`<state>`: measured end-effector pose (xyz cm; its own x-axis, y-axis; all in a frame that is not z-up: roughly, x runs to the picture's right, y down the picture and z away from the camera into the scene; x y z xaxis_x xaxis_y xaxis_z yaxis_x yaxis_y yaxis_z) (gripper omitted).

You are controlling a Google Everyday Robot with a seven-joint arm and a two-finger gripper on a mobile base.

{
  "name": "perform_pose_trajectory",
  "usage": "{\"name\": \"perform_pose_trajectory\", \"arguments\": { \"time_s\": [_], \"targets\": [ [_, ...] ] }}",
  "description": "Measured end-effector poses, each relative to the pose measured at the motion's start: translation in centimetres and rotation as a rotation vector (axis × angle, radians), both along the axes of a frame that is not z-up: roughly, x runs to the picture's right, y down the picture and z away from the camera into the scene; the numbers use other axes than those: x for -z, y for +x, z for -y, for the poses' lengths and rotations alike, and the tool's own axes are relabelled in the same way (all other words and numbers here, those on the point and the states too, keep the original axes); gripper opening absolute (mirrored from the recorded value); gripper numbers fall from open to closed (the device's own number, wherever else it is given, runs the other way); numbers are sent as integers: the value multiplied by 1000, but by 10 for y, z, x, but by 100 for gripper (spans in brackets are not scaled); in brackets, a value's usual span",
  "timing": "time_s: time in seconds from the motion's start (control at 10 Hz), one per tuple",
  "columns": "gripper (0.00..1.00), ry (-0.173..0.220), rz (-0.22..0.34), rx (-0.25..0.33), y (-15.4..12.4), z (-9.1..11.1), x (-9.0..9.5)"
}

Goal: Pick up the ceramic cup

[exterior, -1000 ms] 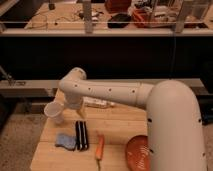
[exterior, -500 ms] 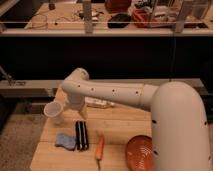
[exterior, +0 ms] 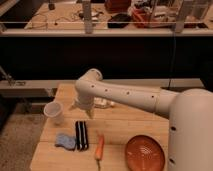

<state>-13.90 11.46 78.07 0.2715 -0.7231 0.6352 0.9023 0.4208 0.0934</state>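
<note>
Ceramic cup (exterior: 54, 112): white, plain, glossy. Upright, mouth up, rim wider than base, walls taper downward. Stands on wooden table (exterior: 131, 125), at its left edge as seen from camera side, approx mid-depth. Not tilted, resting on its base. Gripper (exterior: 84, 107) hangs well above table, just to cup's right w/ small gap betw. them, not touching.

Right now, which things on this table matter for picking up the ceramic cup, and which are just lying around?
For the job:
ceramic cup
hand, close beside the cup

Lying about:
blue sponge
black block
carrot
orange bowl
</note>
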Motion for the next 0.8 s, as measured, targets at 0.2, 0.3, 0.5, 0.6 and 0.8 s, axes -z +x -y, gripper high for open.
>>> {"name": "perform_pose_trajectory", "arguments": {
  "time_s": [0.2, 0.3, 0.5, 0.6, 0.8],
  "targets": [
    [80, 69, 66, -69, -7, 7, 2],
    [80, 81, 80, -81, -11, 10, 3],
    [80, 108, 103, -95, -19, 17, 3],
    [80, 111, 111, -89, -27, 19, 4],
    [80, 115, 119, -74, -36, 24, 2]
  ]
}}
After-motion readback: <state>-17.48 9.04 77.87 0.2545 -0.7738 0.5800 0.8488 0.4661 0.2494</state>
